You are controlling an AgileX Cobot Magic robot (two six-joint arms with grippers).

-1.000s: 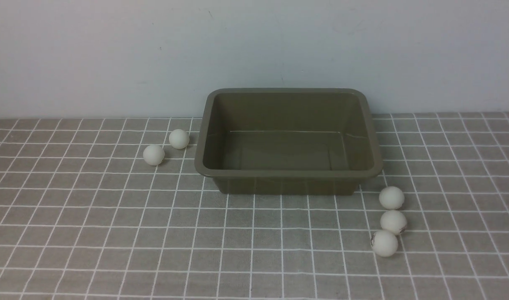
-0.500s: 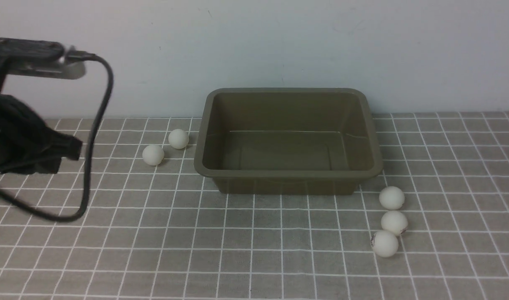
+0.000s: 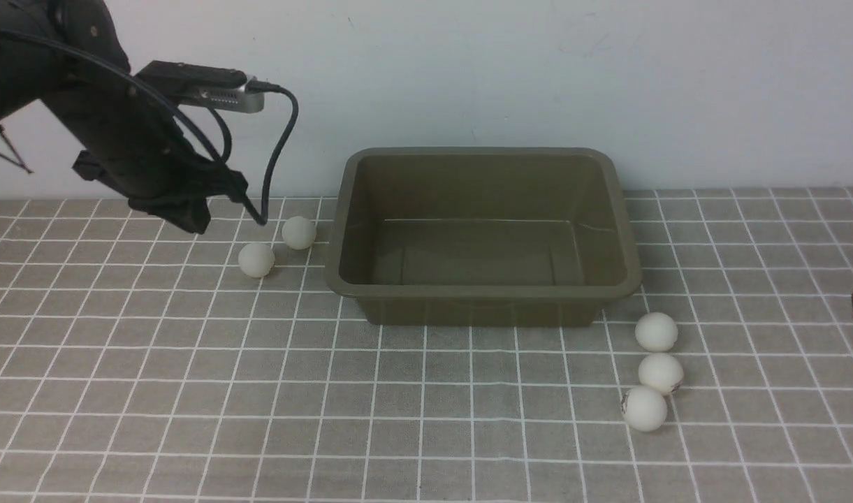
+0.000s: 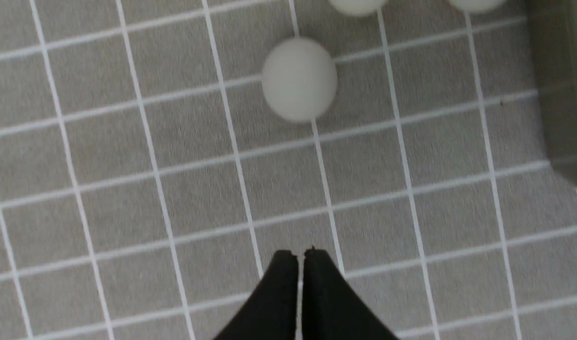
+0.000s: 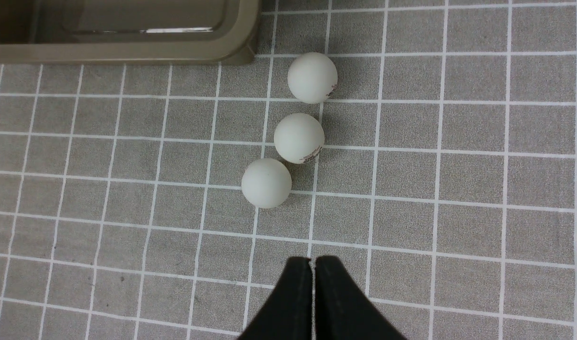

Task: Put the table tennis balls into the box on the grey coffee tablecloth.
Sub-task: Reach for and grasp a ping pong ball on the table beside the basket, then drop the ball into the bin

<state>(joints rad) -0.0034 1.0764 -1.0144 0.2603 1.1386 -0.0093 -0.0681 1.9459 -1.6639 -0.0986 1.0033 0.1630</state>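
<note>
The box (image 3: 482,290) sits empty at the far middle of the grey coffee tablecloth (image 3: 154,391). All the table tennis balls lie outside it: a left trio (image 3: 257,259) just beside its left wall and a right trio (image 3: 660,372) off its near right corner. I judge each arm takes its own cluster. The front view shows only the left set of tips. The wrist views show my left tool (image 4: 300,257) and right tool (image 5: 313,264) pinched together, holding nothing.

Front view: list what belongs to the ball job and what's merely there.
Job: six table tennis balls, box, grey coffee tablecloth, left gripper, right gripper.
Merely there: wall, black cable, wrist camera.
</note>
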